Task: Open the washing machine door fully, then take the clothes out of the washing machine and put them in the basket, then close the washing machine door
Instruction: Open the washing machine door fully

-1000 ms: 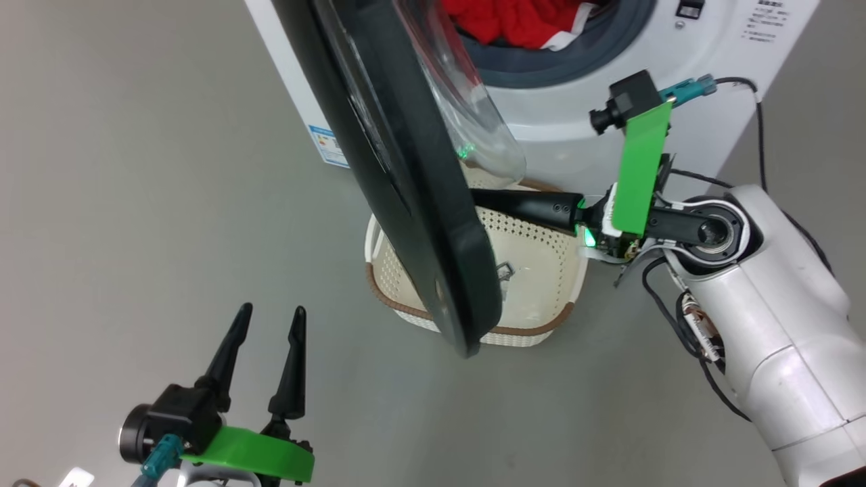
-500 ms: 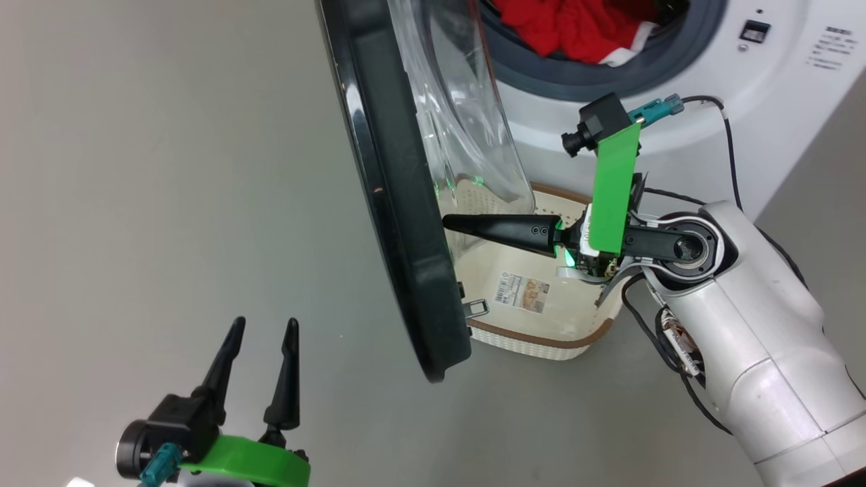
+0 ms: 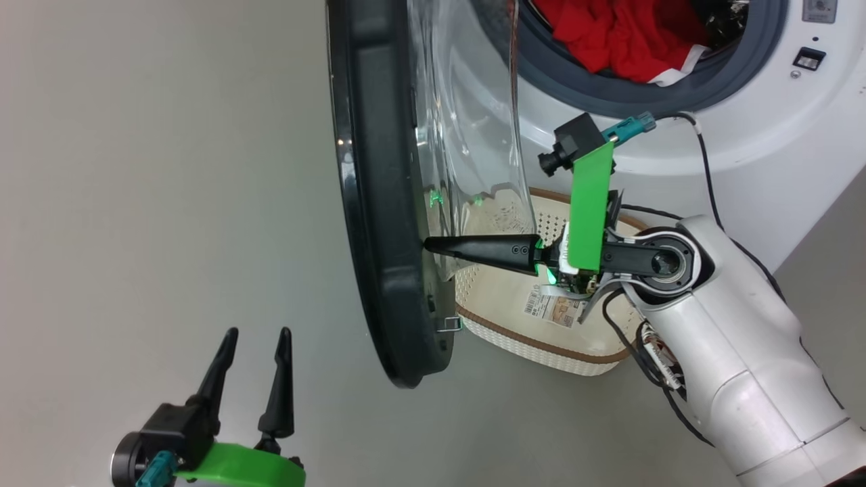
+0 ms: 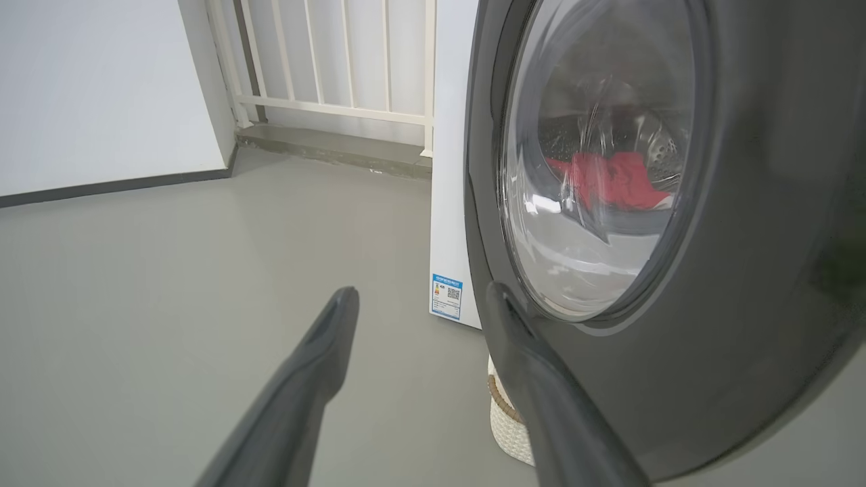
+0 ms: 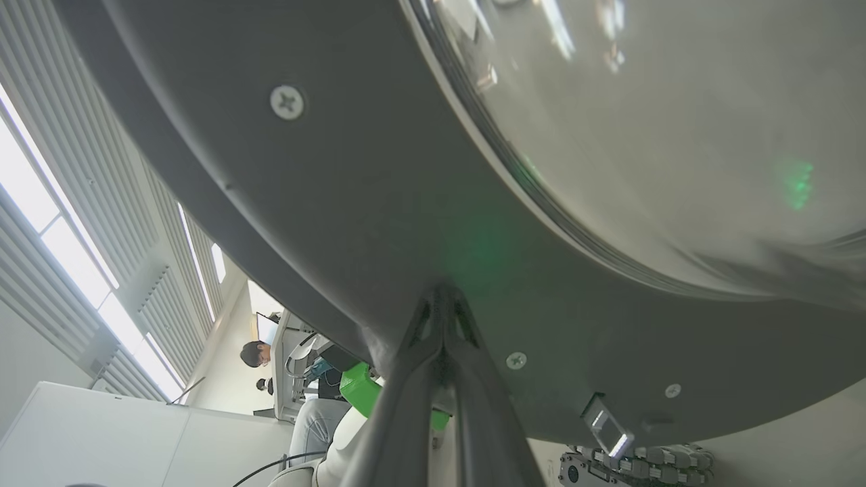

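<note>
At the near left, the left tool (image 3: 258, 333) is shown with its two long, tapered dark fingers spread wide and nothing between them, above a smooth, matt grey floor (image 3: 169, 169).

To its right, the washing machine door (image 3: 379, 203) is seen edge-on, swung out but judged not yet fully open. Its wide rim is made of glossy black moulded plastic, and a bulging clear glass bowl (image 3: 473, 135) is set at its centre.

The right tool (image 3: 433, 245) is pinched shut with nothing held, and its joined tip is pressed against the inner face of the rim, just beside the glass. A slip is judged the main risk. The tip is narrow and the plastic is hard and slick, so the tip could skate onto the glass or off the rim if the push is angled badly.

Below the right arm, the basket (image 3: 541, 343) is placed on the floor, near the front of the machine. It is made of cream perforated plastic with a brown woven-look rim, and it could be nudged by the forearm.

At the far right, the clothes (image 3: 609, 40), soft crumpled red fabric with white trim, are lying in the drum of the white, box-shaped washing machine (image 3: 744, 135), ringed by a grey rubber seal (image 3: 582, 88).
</note>
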